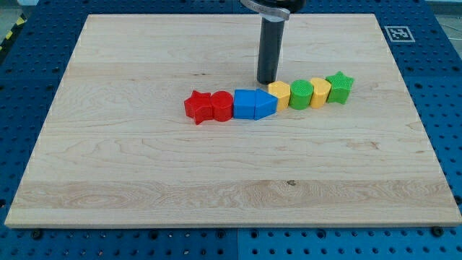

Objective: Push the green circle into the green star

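Note:
The green circle [301,94] sits in a row of blocks near the board's middle, between two yellow blocks. A yellow block [320,92] lies between it and the green star [339,87], which ends the row at the view's right. The other yellow block [279,94] touches the circle's left side. My tip [266,81] rests on the board just above and left of that yellow block, about a block's width left of the green circle.
Left of the yellow block the row goes on with a blue block [264,105], a blue cube [245,104], a red block [222,106] and a red star [198,107]. The wooden board [144,180] lies on a blue perforated table.

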You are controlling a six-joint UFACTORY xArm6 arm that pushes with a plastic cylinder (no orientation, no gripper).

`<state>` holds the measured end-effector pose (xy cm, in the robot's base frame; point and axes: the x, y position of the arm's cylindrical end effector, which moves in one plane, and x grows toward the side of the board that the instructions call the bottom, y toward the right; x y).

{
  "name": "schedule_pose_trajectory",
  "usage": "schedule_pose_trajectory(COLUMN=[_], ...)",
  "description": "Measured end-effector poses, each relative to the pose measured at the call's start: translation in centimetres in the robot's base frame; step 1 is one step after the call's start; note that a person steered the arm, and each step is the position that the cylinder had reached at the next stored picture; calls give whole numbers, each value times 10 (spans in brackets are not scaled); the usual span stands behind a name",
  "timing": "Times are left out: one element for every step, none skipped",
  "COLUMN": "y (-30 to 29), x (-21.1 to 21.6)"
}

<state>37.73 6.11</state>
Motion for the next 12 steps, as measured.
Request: schedule_pose_trajectory(y=[20,20,31,37,57,65,76,76,74,74,93,98], x=[14,14,32,37,56,58,83,101,129,157,166,166])
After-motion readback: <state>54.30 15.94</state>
